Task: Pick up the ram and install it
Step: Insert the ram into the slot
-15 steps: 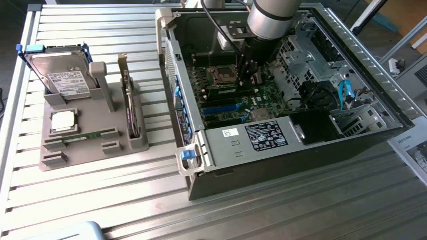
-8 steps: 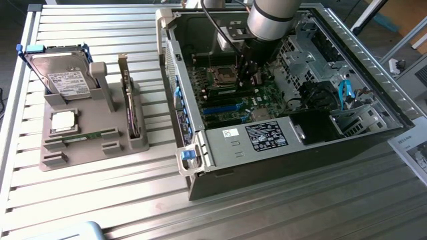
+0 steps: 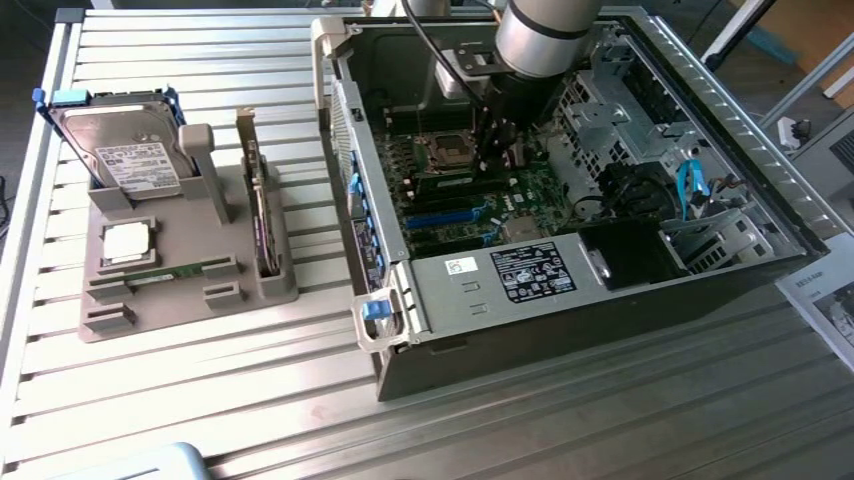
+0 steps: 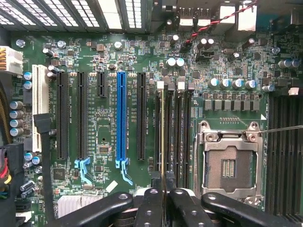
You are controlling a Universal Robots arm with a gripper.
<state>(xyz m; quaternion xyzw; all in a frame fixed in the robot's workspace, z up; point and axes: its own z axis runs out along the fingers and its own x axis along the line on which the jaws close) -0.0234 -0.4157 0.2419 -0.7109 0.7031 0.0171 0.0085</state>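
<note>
Clamping the ram edge-on between its nearly closed fingers, the hand hangs inside the open computer case, upper middle of the exterior view, over the motherboard's memory slots.

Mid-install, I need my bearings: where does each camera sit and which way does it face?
Exterior view: off the arm, high up, looking down at an angle on the table, parts holder and open computer case; the arm reaches into the case.
Wrist view: on the wrist, looking squarely at the motherboard; the end effector grips the ram, seen edge-on over the memory slots.
Shared: the motherboard and its CPU socket.
</note>
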